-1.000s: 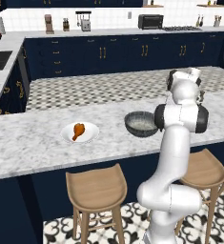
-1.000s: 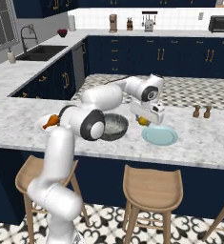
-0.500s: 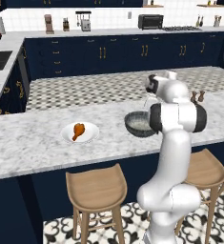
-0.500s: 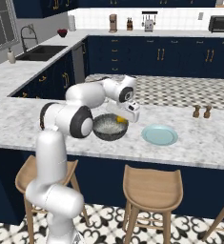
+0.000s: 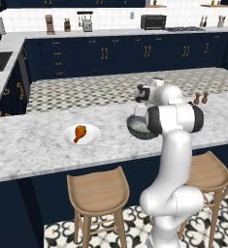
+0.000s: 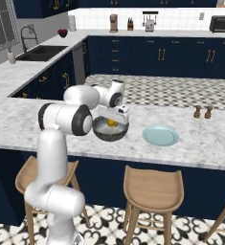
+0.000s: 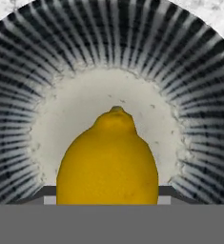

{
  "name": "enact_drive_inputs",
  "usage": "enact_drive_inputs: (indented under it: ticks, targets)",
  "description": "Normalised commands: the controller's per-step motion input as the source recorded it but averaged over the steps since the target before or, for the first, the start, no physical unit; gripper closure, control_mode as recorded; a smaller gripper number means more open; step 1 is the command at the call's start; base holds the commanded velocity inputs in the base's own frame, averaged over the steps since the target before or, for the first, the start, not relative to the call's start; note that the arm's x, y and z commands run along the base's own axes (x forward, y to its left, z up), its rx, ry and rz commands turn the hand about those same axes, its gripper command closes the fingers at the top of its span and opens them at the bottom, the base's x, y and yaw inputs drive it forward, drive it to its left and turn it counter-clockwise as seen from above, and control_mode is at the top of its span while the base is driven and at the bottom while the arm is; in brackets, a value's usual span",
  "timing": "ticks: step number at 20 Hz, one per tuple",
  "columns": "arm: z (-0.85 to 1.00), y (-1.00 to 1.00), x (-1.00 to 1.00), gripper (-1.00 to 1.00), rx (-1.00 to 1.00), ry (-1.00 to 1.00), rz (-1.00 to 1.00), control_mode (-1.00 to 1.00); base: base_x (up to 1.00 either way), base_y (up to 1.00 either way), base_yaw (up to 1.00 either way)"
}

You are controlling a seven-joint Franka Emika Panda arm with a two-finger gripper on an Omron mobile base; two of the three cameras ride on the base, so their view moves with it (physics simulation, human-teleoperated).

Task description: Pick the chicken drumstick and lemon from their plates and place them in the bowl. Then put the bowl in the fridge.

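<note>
Fingers clamp the lemon (image 7: 107, 159) directly over the bowl (image 7: 51, 62), presumably positioned for release; chicken drumstick (image 5: 79, 132) remains on its white plate (image 5: 92, 138).

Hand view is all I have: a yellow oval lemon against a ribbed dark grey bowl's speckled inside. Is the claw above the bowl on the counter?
Observer: Yes. In the right base view the claw hangs over the ribbed dark grey bowl on the marble counter, with the yellow oval lemon at its tips.
Operator: And the lemon's plate?
Observer: The pale blue-green round plate lies bare, just right of the bowl.
Operator: The drumstick?
Observer: The orange-brown chicken drumstick lies on the round white plate, left of the bowl in the left base view.
</note>
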Motion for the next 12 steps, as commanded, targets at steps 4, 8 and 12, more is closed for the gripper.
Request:
enact_drive_inputs:
  ticks: [4, 8, 12]
  targets:
    - [-0.30, 0.04, 0.00, 1.00, 0.00, 0.01, 0.05, -1.00, 0.00, 0.00, 0.00]
    - [-0.38, 0.09, 0.10, -1.00, 0.00, 0.01, 0.06, -1.00, 0.00, 0.00, 0.00]
    - [-0.01, 0.03, 0.19, -1.00, 0.00, 0.00, 0.06, -1.00, 0.00, 0.00, 0.00]
